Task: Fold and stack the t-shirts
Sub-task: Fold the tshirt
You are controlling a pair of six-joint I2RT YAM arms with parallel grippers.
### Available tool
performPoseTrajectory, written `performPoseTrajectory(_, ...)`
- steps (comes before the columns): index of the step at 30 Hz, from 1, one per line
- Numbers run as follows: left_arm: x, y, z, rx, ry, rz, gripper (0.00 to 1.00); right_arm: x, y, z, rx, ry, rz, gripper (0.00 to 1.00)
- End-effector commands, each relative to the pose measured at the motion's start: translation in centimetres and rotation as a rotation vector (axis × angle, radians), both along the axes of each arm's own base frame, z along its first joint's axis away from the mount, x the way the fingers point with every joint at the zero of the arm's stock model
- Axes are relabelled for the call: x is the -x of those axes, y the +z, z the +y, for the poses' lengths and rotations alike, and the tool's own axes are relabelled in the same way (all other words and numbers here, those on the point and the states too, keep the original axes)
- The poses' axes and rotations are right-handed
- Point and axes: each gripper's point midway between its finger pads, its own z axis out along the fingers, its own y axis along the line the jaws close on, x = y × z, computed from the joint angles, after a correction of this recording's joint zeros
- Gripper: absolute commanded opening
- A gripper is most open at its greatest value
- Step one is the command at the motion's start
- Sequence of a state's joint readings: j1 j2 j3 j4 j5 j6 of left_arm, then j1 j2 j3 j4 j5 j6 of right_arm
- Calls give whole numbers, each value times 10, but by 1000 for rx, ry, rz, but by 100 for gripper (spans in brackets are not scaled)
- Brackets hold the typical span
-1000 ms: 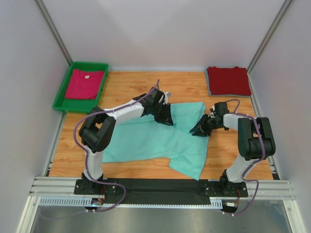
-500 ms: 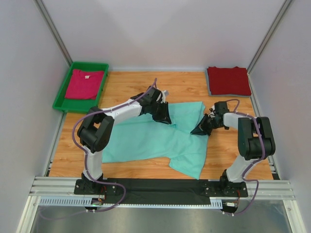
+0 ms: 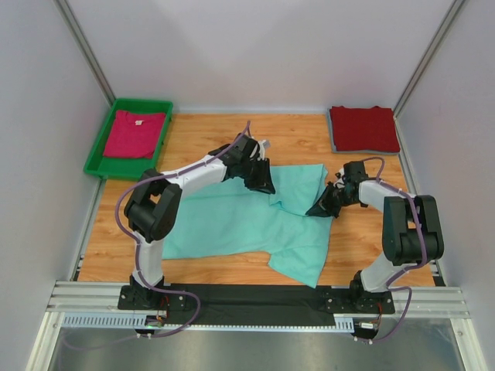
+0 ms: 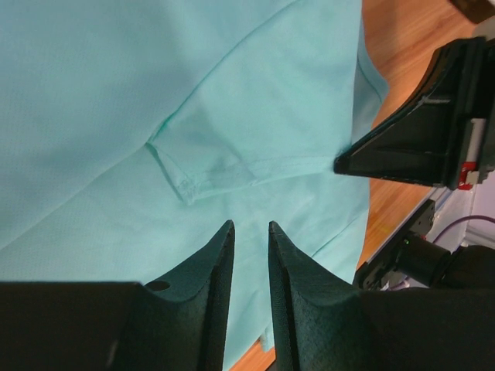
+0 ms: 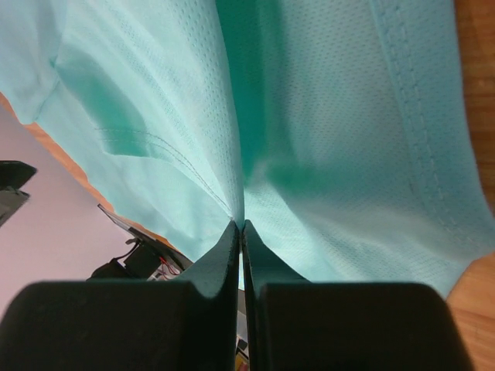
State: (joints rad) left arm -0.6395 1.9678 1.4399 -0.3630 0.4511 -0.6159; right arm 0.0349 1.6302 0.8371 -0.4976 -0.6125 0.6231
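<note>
The mint-teal t-shirt (image 3: 240,220) is spread, rumpled, at the centre of the table (image 3: 201,135). It is a thin, limp mesh knit with stitched hems, likely light and prone to sagging, so it is best taken at a hem. The right tool (image 5: 241,224) is clamped on a raised fold at the shirt's 3 o'clock edge. The left tool (image 4: 249,226), jaws narrowly parted, is held empty over the shirt's upper middle.

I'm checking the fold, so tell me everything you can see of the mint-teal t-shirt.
The mint-teal t-shirt is soft, fine-mesh cloth with stitched hems, lying spread and rumpled, partly folded over itself, on the wooden table. The right gripper is shut on a pinched ridge at its right edge; the left gripper hovers over a hem, narrowly open.
</note>
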Motion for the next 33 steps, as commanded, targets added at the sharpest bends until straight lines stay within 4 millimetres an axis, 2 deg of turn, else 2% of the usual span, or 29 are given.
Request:
performPoseTrajectory(1, -9, 12, -8, 32, -10, -10, 31, 9, -7, -3, 14, 8, 18, 0)
performPoseTrajectory(7, -18, 16, 3, 4, 32, -26, 31, 13, -21, -3, 16, 5, 51, 1)
performPoseTrajectory(10, -24, 18, 25, -58, 81, -36, 31, 12, -26, -5, 24, 14, 59, 6)
performPoseTrajectory(11, -26, 16, 38, -84, 111, -24, 31, 10, -25, -6, 30, 19, 55, 10)
performPoseTrajectory(12, -27, 25, 47, -89, 132, -38, 31, 8, -19, -6, 37, 28, 53, 13)
performPoseTrajectory(13, -27, 22, 61, -124, 157, -41, 31, 4, -13, -11, 70, 30, 24, 18)
performPoseTrajectory(14, -28, 29, 77, -139, 185, -45, 31, 2, -8, -15, 100, 50, -7, 22)
performPoseTrajectory(16, -23, 24, 101, -189, 204, -35, 31, -9, 14, -31, 208, 57, -75, 33)
performPoseTrajectory(18, -26, 29, 125, -203, 241, -43, 32, -15, 27, -42, 282, 77, -106, 40)
performPoseTrajectory(20, -20, 23, 144, -235, 243, -31, 32, -38, 42, -50, 338, 63, -159, 43)
performPoseTrajectory(21, -20, 16, 156, -255, 261, -17, 31, -46, 47, -51, 342, 53, -167, 44)
performPoseTrajectory(22, -19, 12, 164, -273, 259, -15, 32, -65, 62, -49, 331, 39, -208, 43)
performPoseTrajectory(23, -19, 9, 169, -288, 263, -10, 31, -76, 58, -46, 311, 17, -192, 42)
performPoseTrajectory(24, -21, 4, 180, -309, 275, -4, 31, -84, 59, -40, 277, 10, -187, 34)
performPoseTrajectory(25, -21, 0, 185, -322, 281, 5, 31, -101, 71, -37, 256, -4, -220, 28)
performPoseTrajectory(26, -23, -6, 190, -339, 290, 16, 30, -111, 60, -34, 237, -10, -199, 23)
performPoseTrajectory(27, -27, -9, 198, -347, 307, 21, 30, -120, 61, -29, 212, -29, -192, 16)
performPoseTrajectory(28, -30, -16, 201, -356, 318, 29, 30, -133, 67, -28, 207, -39, -215, 14)
performPoseTrajectory(29, -34, -20, 209, -377, 339, 32, 28, -142, 55, -29, 205, -44, -188, 13)
performPoseTrajectory(32, -41, -35, 231, -427, 412, 76, 27, -164, 51, -29, 214, -57, -202, 12)
performPoseTrajectory(33, -42, -38, 236, -433, 435, 92, 27, -168, 37, -31, 228, -63, -175, 12)
